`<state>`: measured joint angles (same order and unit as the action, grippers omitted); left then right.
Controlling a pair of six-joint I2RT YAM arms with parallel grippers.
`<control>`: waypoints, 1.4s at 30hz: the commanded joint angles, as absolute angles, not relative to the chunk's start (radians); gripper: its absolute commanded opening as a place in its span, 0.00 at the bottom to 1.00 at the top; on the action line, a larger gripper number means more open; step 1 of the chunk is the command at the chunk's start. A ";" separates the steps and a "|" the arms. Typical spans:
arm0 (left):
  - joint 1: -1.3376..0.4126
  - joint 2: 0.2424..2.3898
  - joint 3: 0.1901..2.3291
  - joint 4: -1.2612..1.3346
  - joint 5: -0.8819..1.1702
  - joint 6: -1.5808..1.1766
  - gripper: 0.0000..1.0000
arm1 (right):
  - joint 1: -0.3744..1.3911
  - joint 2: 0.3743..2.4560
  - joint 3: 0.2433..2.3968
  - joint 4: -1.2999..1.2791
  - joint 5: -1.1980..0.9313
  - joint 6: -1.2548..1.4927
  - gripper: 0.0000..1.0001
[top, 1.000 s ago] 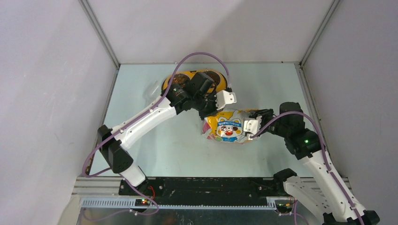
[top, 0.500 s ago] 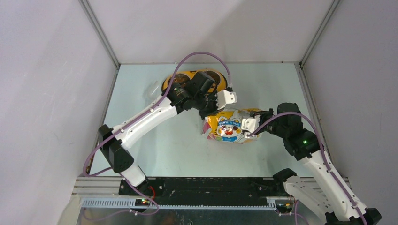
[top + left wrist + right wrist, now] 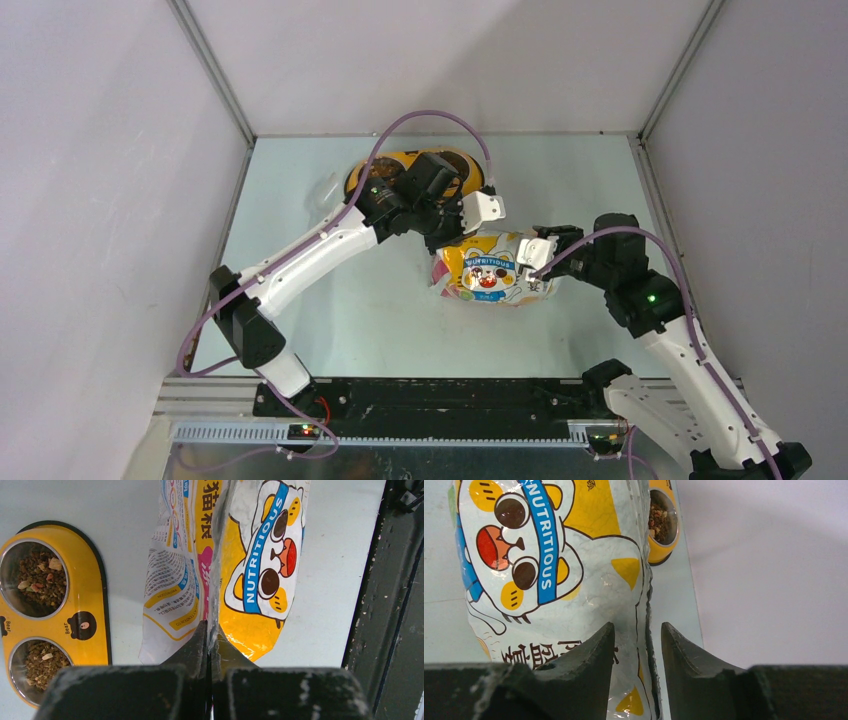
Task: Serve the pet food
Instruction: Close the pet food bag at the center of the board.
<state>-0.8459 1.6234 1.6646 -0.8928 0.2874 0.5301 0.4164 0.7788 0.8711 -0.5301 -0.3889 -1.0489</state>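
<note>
- One foil bag [image 3: 490, 272] of cat food, printed with a cartoon cat and the word "NUTRITIOUS", sits near the middle of the pale counter [image 3: 330, 320], a little toward the right edge.
- Two arms meet at that bag, one at each end.
- The left gripper [image 3: 209, 632] is clenched on the bag's crimped seam, its two fingers pressed together with the foil pinched between them.
- The right gripper [image 3: 638, 640] is released: its two fingers stand apart, with the bag's side seam running up through the gap between them.
- One yellow double bowl [image 3: 92, 580] lies close to the far edge of the counter, just beyond the left gripper and apart from the bag.
- The bowl carries two steel cups [image 3: 10, 560], and both hold brown kibble [image 3: 37, 580] with a few paler pieces mixed in.
- The right wrist view shows one of those filled cups past the bag's top edge.
- Whether the bag's mouth is open cannot be told from any of the three views.
</note>
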 commanded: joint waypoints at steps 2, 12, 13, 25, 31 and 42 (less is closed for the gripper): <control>-0.838 1.606 1.712 -0.862 0.243 0.528 0.00 | 0.423 0.790 0.914 -0.515 -0.435 -1.024 0.43; -0.839 1.613 1.718 -0.863 0.247 0.528 0.00 | 0.449 0.826 0.919 -0.481 -0.436 -1.030 0.34; -0.839 1.615 1.719 -0.864 0.247 0.527 0.00 | 0.452 0.830 0.921 -0.473 -0.429 -1.027 0.30; -0.842 1.616 1.724 -0.869 0.247 0.527 0.00 | 0.445 0.843 0.977 -0.492 -0.436 -0.985 0.00; -0.843 1.613 1.726 -0.869 0.245 0.527 0.00 | 0.443 0.851 1.012 -0.525 -0.526 -0.946 0.13; -0.848 1.614 1.727 -0.871 0.238 0.527 0.00 | 0.451 0.872 1.014 -0.507 -0.540 -0.912 0.24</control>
<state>-0.8490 1.6234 1.6669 -0.9009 0.2829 0.5301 0.4438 0.8658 0.9783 -0.5362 -0.5205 -0.9287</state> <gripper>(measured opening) 0.008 0.232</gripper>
